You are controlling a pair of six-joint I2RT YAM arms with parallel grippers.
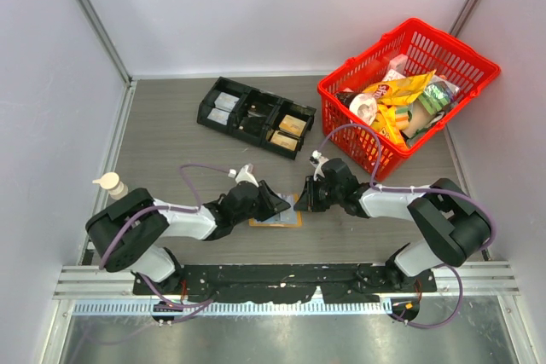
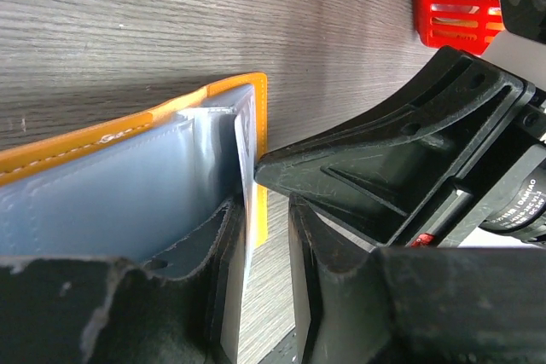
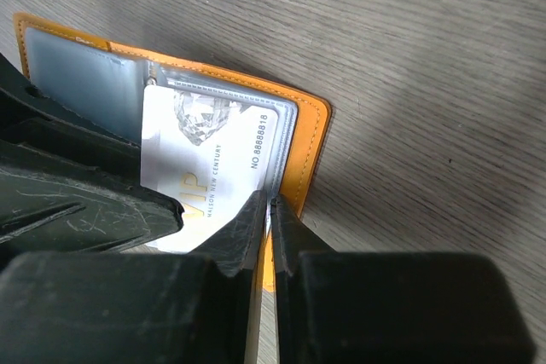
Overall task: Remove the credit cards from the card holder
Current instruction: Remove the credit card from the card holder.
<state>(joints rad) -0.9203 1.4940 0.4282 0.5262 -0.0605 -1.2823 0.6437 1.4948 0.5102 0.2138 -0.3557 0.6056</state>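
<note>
The left gripper (image 2: 263, 206) stands narrow but not shut. Its black fingers (image 2: 317, 283) straddle the white card's edge in the flat tan-orange bifold card holder (image 1: 277, 220), which lies open midway along the near edge of the grey wood-grain tabletop (image 1: 171, 147). The right gripper (image 3: 270, 207) pinches the holder's orange rim, pinning it. The extraction looks barely started, and next the left gripper must nip a card alone. Both wrist views show the white printed card (image 3: 213, 151) inside its sleeve.

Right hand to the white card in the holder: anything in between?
Nothing visible. The right hand is shut right at the edge of the white card, over the orange border of the card holder. The card sits partly under a clear sleeve; the left hand straddles the card itself, not in between.
</note>
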